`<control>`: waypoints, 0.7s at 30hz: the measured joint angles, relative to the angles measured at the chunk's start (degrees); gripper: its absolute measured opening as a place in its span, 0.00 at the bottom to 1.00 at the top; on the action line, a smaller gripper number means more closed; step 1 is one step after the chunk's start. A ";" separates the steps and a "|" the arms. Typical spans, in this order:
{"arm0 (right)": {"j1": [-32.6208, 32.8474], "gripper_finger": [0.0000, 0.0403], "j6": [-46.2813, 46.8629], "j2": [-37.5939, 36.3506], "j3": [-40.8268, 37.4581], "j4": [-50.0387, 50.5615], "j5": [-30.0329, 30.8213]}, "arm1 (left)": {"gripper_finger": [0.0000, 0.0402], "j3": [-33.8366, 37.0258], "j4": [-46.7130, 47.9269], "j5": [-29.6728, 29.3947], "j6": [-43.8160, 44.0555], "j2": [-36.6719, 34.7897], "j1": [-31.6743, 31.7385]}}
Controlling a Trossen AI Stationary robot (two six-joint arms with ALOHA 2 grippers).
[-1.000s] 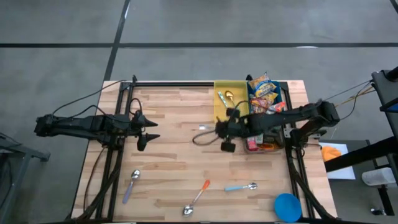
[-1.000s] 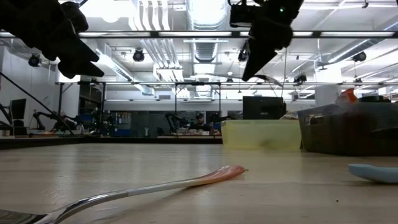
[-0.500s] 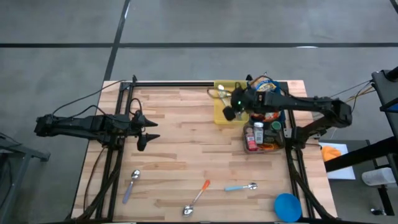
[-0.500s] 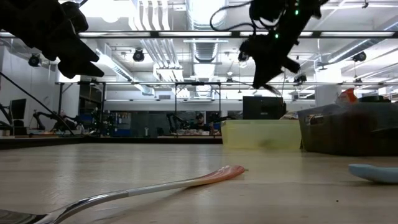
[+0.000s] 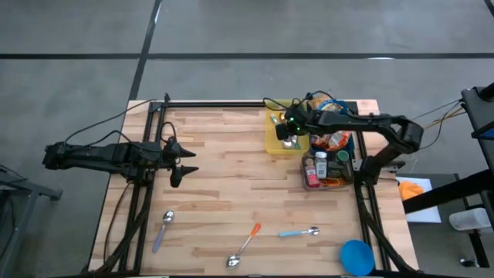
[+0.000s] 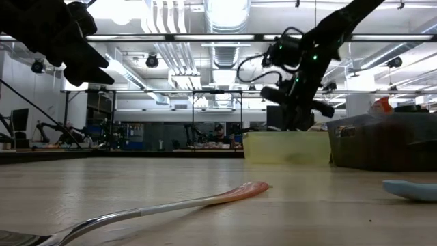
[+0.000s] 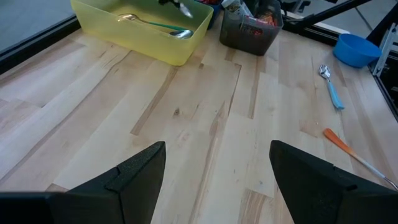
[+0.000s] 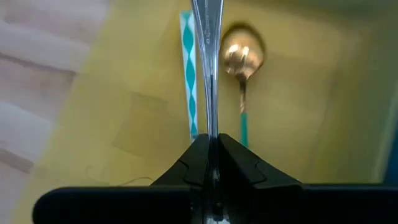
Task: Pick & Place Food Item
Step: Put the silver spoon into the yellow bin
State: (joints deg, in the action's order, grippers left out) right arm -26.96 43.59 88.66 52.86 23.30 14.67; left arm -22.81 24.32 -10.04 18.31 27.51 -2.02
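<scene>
My right gripper [image 5: 288,137] hangs over the yellow bin [image 5: 272,144] at the table's far edge, shut on a silver metal utensil [image 8: 207,56]. In the bin lie a gold-bowled spoon with a teal handle [image 8: 242,59] and a teal-and-white patterned handle [image 8: 188,74]. Snack bags [image 5: 326,108] stick out of the dark bin [image 5: 346,164] beside it. My left gripper [image 5: 184,163] stays open above the table's left part, with nothing between its fingers [image 7: 140,171]. My right gripper pinches the silver utensil's thin handle [image 8: 209,121] between its two fingers. The fingers slant down from above toward the bin. The handle runs straight on ahead of the fingertips, in line with them. Its far end leaves the wrist view; the utensil hangs over the bin's inside.
Near the front edge lie an orange-handled spoon [image 5: 249,242], a blue-handled spoon [image 5: 297,232] and a pale-handled spoon [image 5: 164,228]. A blue bowl [image 5: 356,255] stands at the front right corner. Bare wood lies between the arms.
My right gripper has swung from the table's middle toward the far edge and over the yellow bin. It has sunk toward the bin and rolled its wrist. It has stayed shut.
</scene>
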 joint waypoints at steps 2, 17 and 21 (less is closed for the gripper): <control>0.02 0.06 0.01 1.98 0.55 0.04 -0.59 | 0.72 0.02 0.01 -0.01 0.01 0.00 0.00; -0.61 0.08 -0.55 10.80 5.46 0.29 -1.71 | 0.72 0.00 0.00 0.00 0.00 0.02 0.00; -0.63 0.17 -0.68 10.81 5.63 0.33 -1.70 | 0.72 0.01 0.01 0.00 0.02 0.02 0.00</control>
State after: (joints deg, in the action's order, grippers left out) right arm -27.59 42.92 99.46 58.49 23.63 12.97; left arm -22.80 24.33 -10.04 18.33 27.53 -2.02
